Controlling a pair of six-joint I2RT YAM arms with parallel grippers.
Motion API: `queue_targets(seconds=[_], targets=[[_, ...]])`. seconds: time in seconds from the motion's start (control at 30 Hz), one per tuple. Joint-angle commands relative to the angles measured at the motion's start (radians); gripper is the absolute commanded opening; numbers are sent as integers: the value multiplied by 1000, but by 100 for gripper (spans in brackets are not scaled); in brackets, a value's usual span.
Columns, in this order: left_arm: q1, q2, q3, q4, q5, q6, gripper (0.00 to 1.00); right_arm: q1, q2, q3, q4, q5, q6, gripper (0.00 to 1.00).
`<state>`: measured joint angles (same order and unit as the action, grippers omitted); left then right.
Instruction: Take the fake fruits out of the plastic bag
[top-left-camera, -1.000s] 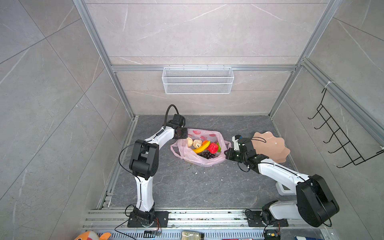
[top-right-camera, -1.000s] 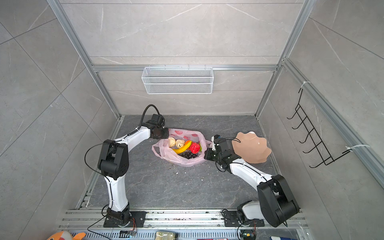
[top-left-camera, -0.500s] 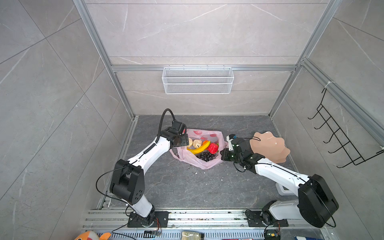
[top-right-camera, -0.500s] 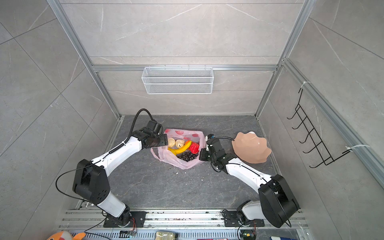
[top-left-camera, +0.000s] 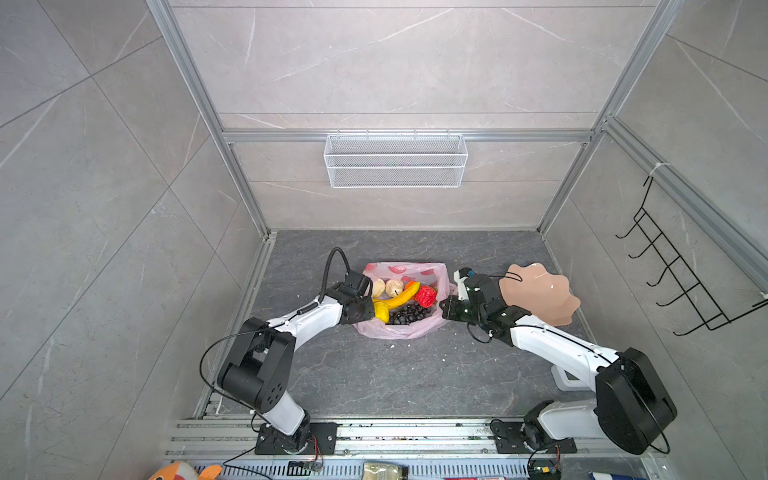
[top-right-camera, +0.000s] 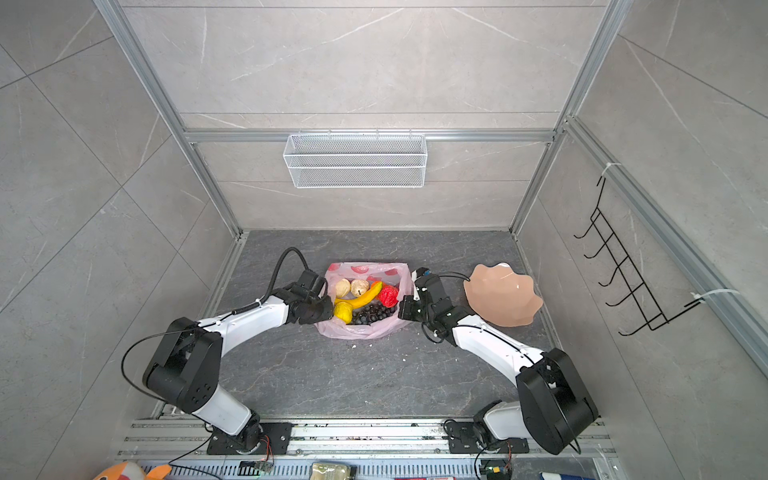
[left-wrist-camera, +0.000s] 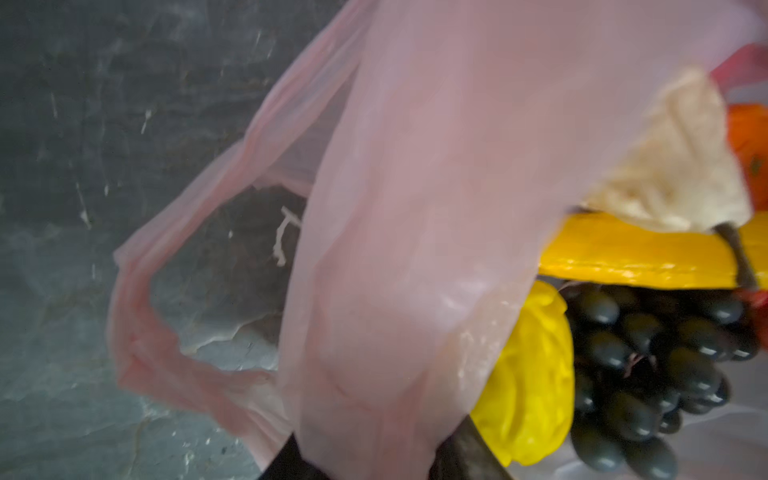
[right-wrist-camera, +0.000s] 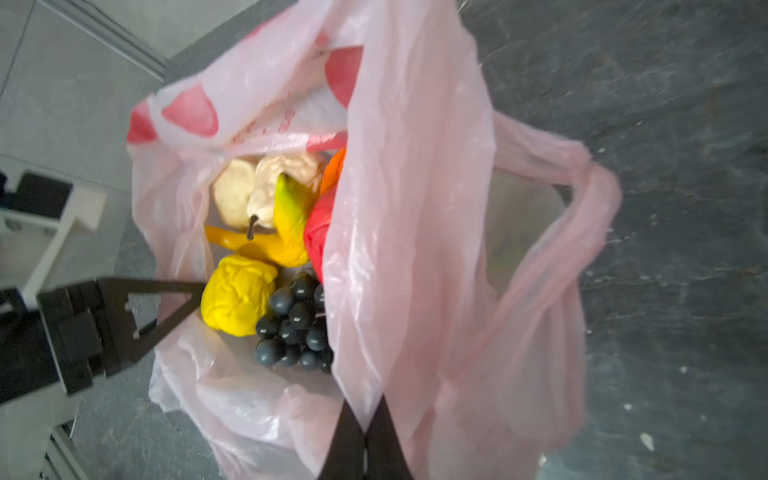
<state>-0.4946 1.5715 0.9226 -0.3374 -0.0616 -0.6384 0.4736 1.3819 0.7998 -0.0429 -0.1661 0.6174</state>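
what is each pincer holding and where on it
Right pincer is shut on the bag, pinching its rim. Left pincer sits at the opposite rim with film in it; whether it grips cannot be told.

We find the plastic bag (top-left-camera: 399, 328) lying mid-floor (top-left-camera: 374, 374), with the fake fruits (top-left-camera: 394, 286) inside it. Within the bag, the banana (top-left-camera: 401, 296) crosses the centre, the grape bunch (top-left-camera: 409, 312) sits at 6 o'clock and the berry (top-left-camera: 426, 295) at 3 o'clock. The left gripper (top-left-camera: 368, 308) meets the bag's rim at 9 o'clock. The right gripper (top-left-camera: 444, 307) is at 3 o'clock, between the bag and the plate (top-left-camera: 540, 299). At 12 o'clock, the wire basket (top-left-camera: 395, 162) hangs on the back wall.
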Motion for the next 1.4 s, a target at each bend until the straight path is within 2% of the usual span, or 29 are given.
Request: queue_targets(seconds=[0.0, 0.07, 0.1, 0.17, 0.27, 0.33, 0.43, 0.53, 0.73, 0.87, 0.9, 1.0, 1.07, 1.13, 1.27, 1.37], targets=[[6, -101, -66, 106, 4, -6, 20, -72, 36, -31, 80, -130, 78, 0], [7, -133, -108, 151, 12, 6, 14, -64, 43, -19, 63, -113, 53, 0], [7, -146, -121, 166, 17, 10, 12, -56, 41, -11, 46, -103, 37, 4], [7, -166, -138, 188, 26, 22, 10, -23, 23, 27, -40, -19, -19, 25], [5, -185, -150, 206, 33, 42, 7, 20, -21, 93, -216, 186, -99, 51], [4, -199, -164, 220, 34, 50, 6, 21, -29, 139, -312, 286, -137, 65], [-4, -216, -184, 240, 33, 62, 5, 32, -1, 220, -409, 379, -181, 75], [-18, -225, -194, 254, 24, 71, 3, 42, 59, 276, -434, 407, -175, 77], [-42, -229, -193, 257, 1, 82, 2, 46, 182, 337, -430, 421, -138, 73], [-43, -225, -198, 246, -14, 81, 1, 42, 213, 340, -405, 432, -140, 65], [-42, -229, -204, 244, -28, 78, 1, 31, 209, 330, -385, 406, -145, 61], [-30, -239, -231, 248, -85, 67, 0, -48, 205, 286, -310, 203, -128, 45], [22, -235, -262, 269, -78, 47, 0, -108, 231, 273, -289, 110, -99, 27], [112, -227, -301, 311, 5, 21, 0, -130, 263, 281, -290, 90, -91, 14], [262, -217, -332, 342, 91, -7, 0, -88, 327, 314, -206, 0, -68, 8], [325, -209, -285, 329, 112, 7, 0, -2, 427, 457, -241, 48, -69, 5]])
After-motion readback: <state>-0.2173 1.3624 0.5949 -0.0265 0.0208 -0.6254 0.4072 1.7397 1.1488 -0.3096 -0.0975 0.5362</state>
